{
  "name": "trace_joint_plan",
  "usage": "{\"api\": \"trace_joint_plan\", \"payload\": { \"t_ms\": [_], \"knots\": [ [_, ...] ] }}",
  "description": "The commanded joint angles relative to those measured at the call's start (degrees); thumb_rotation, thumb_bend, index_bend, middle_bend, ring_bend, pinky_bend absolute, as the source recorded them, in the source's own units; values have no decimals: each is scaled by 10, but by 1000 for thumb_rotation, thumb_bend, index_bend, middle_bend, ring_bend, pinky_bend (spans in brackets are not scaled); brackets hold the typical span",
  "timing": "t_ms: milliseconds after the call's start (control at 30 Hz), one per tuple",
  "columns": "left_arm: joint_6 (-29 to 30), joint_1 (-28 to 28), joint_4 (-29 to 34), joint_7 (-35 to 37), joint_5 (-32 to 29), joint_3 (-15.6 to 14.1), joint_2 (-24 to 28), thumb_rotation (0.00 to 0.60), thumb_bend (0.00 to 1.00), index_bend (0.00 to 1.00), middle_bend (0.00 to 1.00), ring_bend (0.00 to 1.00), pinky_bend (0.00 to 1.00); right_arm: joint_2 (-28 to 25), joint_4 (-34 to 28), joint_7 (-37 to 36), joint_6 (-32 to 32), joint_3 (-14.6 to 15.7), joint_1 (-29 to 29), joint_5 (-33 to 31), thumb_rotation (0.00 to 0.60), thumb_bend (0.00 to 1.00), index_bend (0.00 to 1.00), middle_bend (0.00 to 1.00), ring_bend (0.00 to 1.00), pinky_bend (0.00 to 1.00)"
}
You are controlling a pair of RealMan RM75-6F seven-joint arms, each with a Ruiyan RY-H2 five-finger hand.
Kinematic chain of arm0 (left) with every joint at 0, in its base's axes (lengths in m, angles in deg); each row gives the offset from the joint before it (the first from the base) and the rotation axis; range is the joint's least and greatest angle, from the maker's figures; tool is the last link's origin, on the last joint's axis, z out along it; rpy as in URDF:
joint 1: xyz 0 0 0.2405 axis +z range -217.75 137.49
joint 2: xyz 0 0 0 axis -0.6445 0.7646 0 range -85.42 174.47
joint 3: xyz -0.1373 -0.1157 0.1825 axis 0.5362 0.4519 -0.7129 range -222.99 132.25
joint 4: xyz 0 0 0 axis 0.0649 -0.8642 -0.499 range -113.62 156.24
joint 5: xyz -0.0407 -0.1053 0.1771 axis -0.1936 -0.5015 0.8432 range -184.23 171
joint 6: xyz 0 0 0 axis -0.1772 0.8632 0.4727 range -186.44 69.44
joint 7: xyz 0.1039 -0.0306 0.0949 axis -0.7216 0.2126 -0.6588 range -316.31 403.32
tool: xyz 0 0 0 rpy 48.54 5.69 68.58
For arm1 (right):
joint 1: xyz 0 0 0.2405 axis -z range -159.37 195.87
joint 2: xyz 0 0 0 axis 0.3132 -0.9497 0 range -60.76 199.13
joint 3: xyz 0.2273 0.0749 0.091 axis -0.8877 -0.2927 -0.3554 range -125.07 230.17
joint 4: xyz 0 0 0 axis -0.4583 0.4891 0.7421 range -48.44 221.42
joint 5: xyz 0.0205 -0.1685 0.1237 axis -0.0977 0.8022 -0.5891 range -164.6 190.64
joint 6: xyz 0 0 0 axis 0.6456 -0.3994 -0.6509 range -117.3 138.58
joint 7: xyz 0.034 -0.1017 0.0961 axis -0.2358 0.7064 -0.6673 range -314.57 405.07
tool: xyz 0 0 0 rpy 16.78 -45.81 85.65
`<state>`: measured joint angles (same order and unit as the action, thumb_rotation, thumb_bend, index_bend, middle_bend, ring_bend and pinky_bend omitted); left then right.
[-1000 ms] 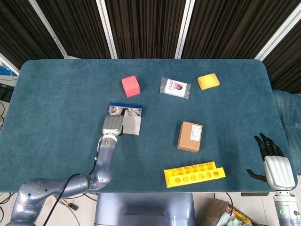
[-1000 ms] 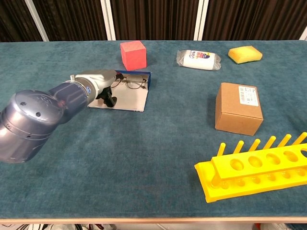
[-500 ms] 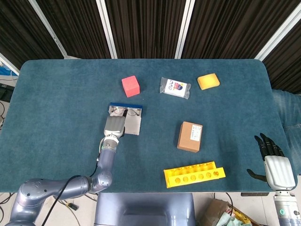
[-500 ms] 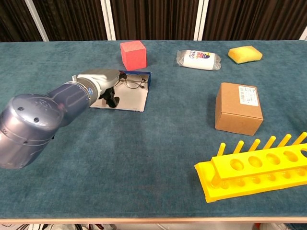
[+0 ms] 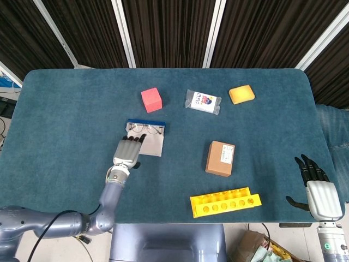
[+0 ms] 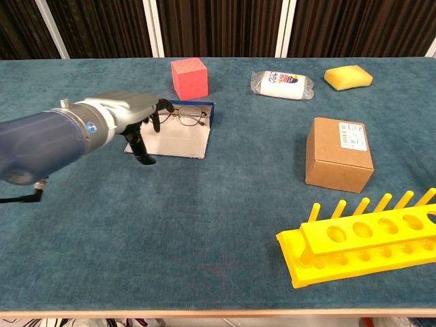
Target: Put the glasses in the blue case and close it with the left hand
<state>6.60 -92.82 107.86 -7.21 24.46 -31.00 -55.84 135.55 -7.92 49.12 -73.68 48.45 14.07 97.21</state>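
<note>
The blue case (image 5: 146, 124) lies open left of the table's middle, its grey lid (image 5: 153, 144) flat toward me. The thin-framed glasses (image 5: 148, 129) rest inside it against the blue wall. The chest view shows the glasses (image 6: 185, 116) over the lid (image 6: 178, 144). My left hand (image 5: 126, 153) is at the lid's near left corner, fingers stretched out and holding nothing; in the chest view this hand (image 6: 129, 120) hangs just left of the case with its thumb pointing down. My right hand (image 5: 317, 187) stays open off the table's near right corner.
A red cube (image 5: 151, 100) stands just behind the case. A white packet (image 5: 203, 101) and a yellow sponge (image 5: 241, 94) lie at the back. A cardboard box (image 5: 220, 158) and a yellow tube rack (image 5: 225, 202) occupy the right front.
My left hand has drawn back from over the open lid toward me and to the left, its fingers now stretched out. The glasses stay in the case. The right hand has not moved.
</note>
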Motion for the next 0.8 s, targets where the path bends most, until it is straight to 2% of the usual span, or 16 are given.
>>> {"api": "trace_joint_plan", "payload": {
  "t_ms": [33,133,233,300,600,800],
  "knots": [
    [-5,33,-10,70,80,-34,14,600,123,73,101,0,0,0,-1,-1,0,0,0,0,600,104,0,0,90,187],
    [-27,46,-30,107,105,-49,17,600,121,83,96,3,29,-1,-3,-2,3,1,0,-2,600,103,0,0,90,187],
    [-31,52,-49,132,129,-53,13,600,136,97,124,56,128,-1,-4,-3,4,1,0,-3,600,103,0,0,90,187],
    [-28,54,-68,142,149,-57,6,600,152,97,140,74,151,-1,-4,-3,5,0,0,-4,600,103,0,0,90,187],
    [-36,50,-127,157,184,-56,-24,600,215,100,164,74,140,-3,-7,-5,11,0,-1,-11,600,103,0,0,90,187],
    [-51,36,-155,121,166,-45,-44,600,215,108,182,74,141,-5,-10,-6,14,1,-2,-12,600,103,0,0,91,187]
  ]
}}
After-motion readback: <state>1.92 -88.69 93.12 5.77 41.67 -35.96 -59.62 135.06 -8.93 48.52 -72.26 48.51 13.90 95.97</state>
